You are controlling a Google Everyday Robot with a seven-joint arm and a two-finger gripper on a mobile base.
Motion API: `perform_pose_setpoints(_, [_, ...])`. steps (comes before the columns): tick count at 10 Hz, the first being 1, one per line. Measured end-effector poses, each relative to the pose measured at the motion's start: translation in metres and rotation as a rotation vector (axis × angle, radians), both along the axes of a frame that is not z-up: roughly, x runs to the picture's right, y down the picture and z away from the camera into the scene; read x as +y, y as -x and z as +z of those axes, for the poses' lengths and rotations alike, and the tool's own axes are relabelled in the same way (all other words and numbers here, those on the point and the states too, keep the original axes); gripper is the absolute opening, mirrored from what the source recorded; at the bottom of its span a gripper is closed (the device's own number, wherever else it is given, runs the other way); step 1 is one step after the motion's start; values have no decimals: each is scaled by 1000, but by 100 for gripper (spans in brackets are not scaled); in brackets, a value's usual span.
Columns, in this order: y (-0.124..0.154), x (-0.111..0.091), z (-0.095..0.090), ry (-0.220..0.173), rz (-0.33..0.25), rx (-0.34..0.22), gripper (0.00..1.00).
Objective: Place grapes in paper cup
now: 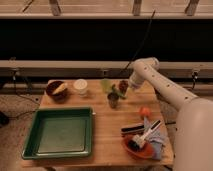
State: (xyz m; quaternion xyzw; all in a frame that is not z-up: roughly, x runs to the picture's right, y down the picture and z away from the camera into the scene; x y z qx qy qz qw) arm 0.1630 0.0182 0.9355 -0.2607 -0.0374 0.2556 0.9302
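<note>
The grapes (122,85), a small dark reddish cluster, lie at the back of the wooden table (107,127), right of centre. The white paper cup (80,86) stands upright at the back, left of centre, well apart from the grapes. My gripper (131,86) hangs from the white arm (165,90) that reaches in from the right. It is low over the table, right beside the grapes on their right side. The part of the grapes nearest the gripper is in view.
A pale green cup (106,85) stands between the paper cup and the grapes. A dark pot with green leaves (114,99) is in front of them. A dark brown bowl (56,90) is back left, a green tray (60,132) front left, an orange ball (144,111) and an orange bowl with utensils (137,146) front right.
</note>
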Motion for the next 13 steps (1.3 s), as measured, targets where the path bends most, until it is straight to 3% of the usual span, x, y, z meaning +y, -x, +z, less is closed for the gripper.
perform_pose_setpoints(3, [-5, -16, 21, -11, 106, 11, 65])
perform_pose_setpoints(6, [-4, -25, 41, 22, 193, -16, 65])
perform_pose_setpoints(11, [7, -16, 61, 52, 243, -39, 65])
perform_pose_setpoints(13, [6, -9, 68, 51, 244, -25, 52])
